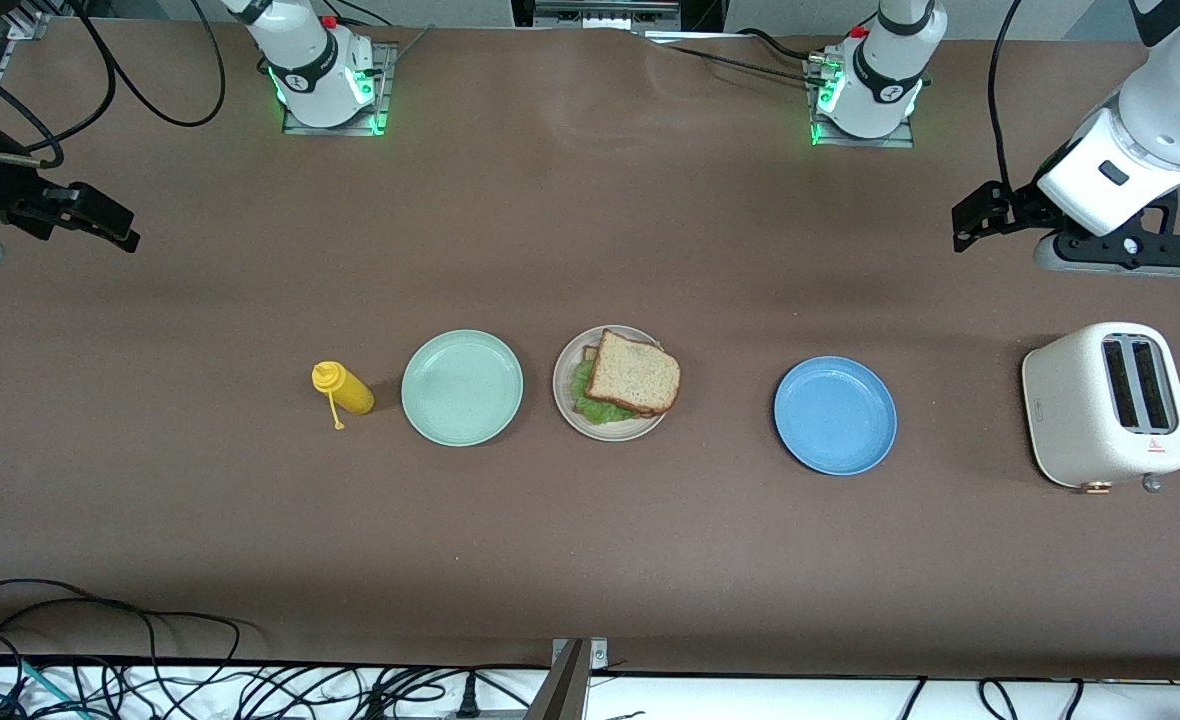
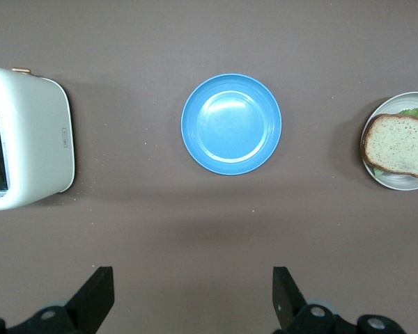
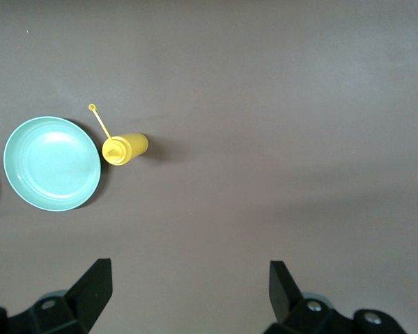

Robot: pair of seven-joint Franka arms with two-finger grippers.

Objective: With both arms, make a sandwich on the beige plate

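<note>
**Mia:** Where is the sandwich?

**Ben:** It sits on the beige plate, in the middle of the worktop. The top bread hangs a bit over the rim, toward the blue plate. Green lettuce peeks out from under it.

**Mia:** What are the arms doing?

**Ben:** Both wait, pulled away. The left end effector hangs over bare worktop at the left arm's end, near the toaster. Its fingers are spread wide and hold nothing. The right end effector hangs over bare worktop at the right arm's end. It is spread wide too, and empty.

**Mia:** So the sandwich looks done?

**Ben:** I think so. Bread, lettuce, bread, all on the right plate.

**Mia:** What could go wrong now?

**Ben:** The top bread is crooked. If an arm came back and bumped it, it could slide off the plate. A bump on the plate could do that too. The mustard bottle stands upright, so a nudge could make it tip over.

**Mia:** Let's count!

**Ben:** Three plates: one green, one beige, one blue. One sandwich. One yellow bottle. One toaster, with two slots. Two arms, two end effectors.
</note>
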